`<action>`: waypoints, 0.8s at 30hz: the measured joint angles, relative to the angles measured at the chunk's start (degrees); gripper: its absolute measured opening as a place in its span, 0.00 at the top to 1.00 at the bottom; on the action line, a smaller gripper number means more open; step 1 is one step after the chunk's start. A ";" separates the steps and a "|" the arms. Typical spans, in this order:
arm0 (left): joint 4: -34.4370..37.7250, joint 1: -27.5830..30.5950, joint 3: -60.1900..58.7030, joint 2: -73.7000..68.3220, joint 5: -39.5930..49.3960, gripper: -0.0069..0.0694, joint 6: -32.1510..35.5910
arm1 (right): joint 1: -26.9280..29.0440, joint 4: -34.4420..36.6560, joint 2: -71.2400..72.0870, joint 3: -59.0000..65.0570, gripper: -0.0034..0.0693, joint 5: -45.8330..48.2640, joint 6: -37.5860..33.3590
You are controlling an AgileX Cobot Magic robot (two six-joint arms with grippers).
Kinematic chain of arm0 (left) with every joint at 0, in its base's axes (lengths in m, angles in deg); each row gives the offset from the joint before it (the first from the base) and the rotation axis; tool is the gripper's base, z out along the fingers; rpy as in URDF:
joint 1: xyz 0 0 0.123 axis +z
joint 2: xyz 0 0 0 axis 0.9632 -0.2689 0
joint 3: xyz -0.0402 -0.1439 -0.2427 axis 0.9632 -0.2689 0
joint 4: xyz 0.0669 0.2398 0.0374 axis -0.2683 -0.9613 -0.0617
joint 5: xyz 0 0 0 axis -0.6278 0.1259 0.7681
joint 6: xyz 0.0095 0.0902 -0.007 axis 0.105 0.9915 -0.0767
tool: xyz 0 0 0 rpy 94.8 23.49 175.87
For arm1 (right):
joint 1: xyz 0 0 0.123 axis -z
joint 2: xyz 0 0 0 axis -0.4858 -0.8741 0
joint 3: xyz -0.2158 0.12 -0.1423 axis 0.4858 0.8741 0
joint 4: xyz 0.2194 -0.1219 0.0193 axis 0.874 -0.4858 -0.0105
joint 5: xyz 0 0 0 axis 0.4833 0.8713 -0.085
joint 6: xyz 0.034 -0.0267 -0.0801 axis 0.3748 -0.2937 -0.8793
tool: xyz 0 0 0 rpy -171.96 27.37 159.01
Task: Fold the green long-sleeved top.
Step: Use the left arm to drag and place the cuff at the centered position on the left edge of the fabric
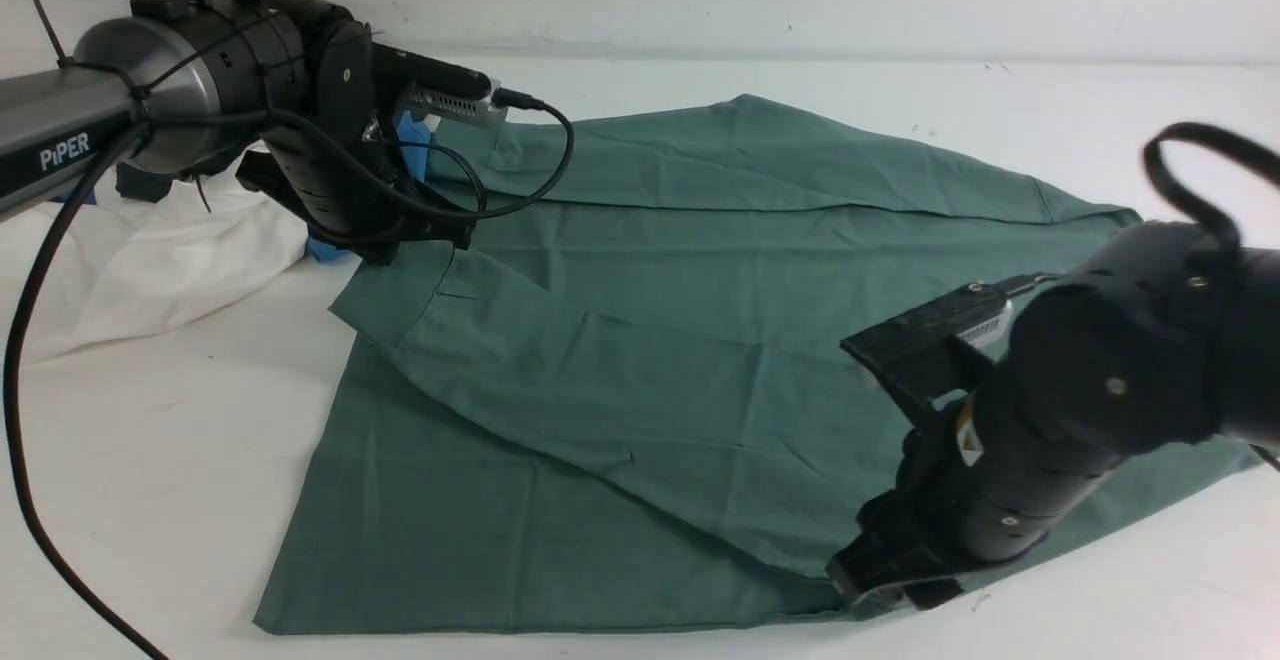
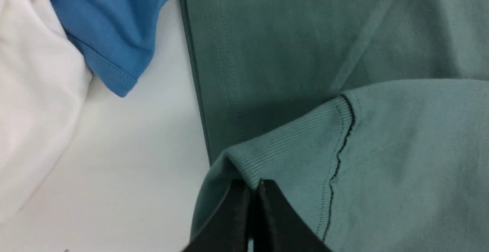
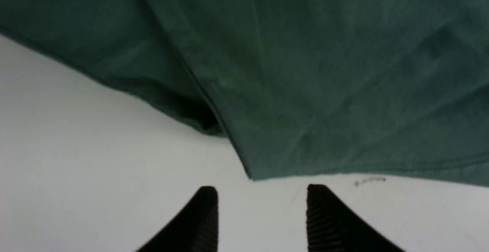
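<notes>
- On the white table (image 1: 150, 460), the main risk lay at the left gripper (image 2: 254, 191). Its fingers were pressed together on only the very edge of the ribbed sleeve cuff (image 2: 298, 149), so a pull across the body could have let the ribbing slip out and dropped the sleeve short.
- A tug from that pinch could also have dragged the whole green long-sleeved top (image 1: 640, 360) sideways, since nothing pinned it down. The right gripper (image 3: 261, 206) hovered empty with its fingers wide apart, over bare table just beside the near right corner of the cloth.
- Closing where it stood, the right gripper would probably have met only table and missed the hem.
- Crowding was a further hazard. A blue garment (image 2: 114, 26) and a white garment (image 1: 130, 260) lay just beside the top's far left edge, near the held cuff. A low sweep of the left arm might have caught them or carried them onto the green cloth.
- The top lay spread flat across the middle of the table, a muted sage green with a matte cotton look and soft creases.
- One sleeve ran diagonally over the body, from the cuff at the far left toward the near right corner.
- A second band of cloth lay folded along the far side.
- No logo or neck label showed, so which face was up could not be told.
</notes>
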 joint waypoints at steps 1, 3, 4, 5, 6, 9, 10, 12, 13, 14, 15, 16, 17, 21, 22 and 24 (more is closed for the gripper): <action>0.18 0.00 0.00 0.00 0.00 0.91 0.06 | 0.00 -0.25 -1.32 -0.45 0.43 -0.42 0.00; 0.28 0.00 0.00 0.00 0.00 0.91 0.06 | 0.00 -0.46 -4.04 -1.35 0.35 -1.45 0.00; 0.35 0.00 0.00 0.00 0.00 0.91 0.10 | 0.00 -0.46 -4.93 -1.54 0.34 -1.70 -0.06; 0.35 0.00 0.00 0.00 0.00 0.91 0.10 | 0.00 -0.50 -5.34 -1.60 0.34 -1.80 -0.15; 0.40 0.00 0.00 0.00 0.00 0.91 0.16 | 0.00 -0.50 -6.65 -1.71 0.33 -2.04 -0.47; 0.51 0.00 0.00 -0.02 0.00 0.91 0.17 | 0.00 -0.50 -8.30 -1.90 0.35 -2.18 -0.68; 0.51 0.00 0.00 -0.07 0.00 0.91 0.17 | 0.00 -0.52 -9.48 -1.90 0.40 -2.45 -0.80; 0.51 0.00 0.00 -0.27 0.00 0.91 0.17 | 0.00 -0.79 -10.24 -1.90 0.48 -2.90 -0.92; 0.51 0.00 0.00 -0.33 0.07 0.91 0.17 | 0.00 -0.93 -10.41 -1.90 0.52 -3.10 -0.92; 0.51 0.00 0.00 -0.55 0.31 0.91 0.17 | 0.00 -1.20 -10.41 -1.90 0.59 -3.25 -0.92; 0.51 0.00 0.00 -0.66 0.49 0.91 0.17 | 0.00 -1.42 -10.41 -1.90 0.69 -3.25 -0.64; 0.51 0.00 0.00 -0.66 0.62 0.91 0.17 | 0.00 -1.47 -10.26 -1.90 0.76 -3.25 -0.46; 0.51 0.00 0.00 -0.66 1.08 0.91 0.17 | 0.00 -1.54 -10.03 -1.90 0.84 -2.77 -0.07; 0.51 0.00 0.00 -0.66 1.86 0.91 0.17 | 0.00 -1.40 -8.67 -1.90 0.94 -0.19 0.37; 0.51 0.00 0.00 -0.66 2.52 0.91 0.17 | 0.00 -0.72 -7.50 -1.90 0.94 1.26 0.42; 0.46 0.00 0.00 -0.66 3.50 0.91 0.17 | 0.00 0.43 -5.73 -1.68 0.94 2.47 0.42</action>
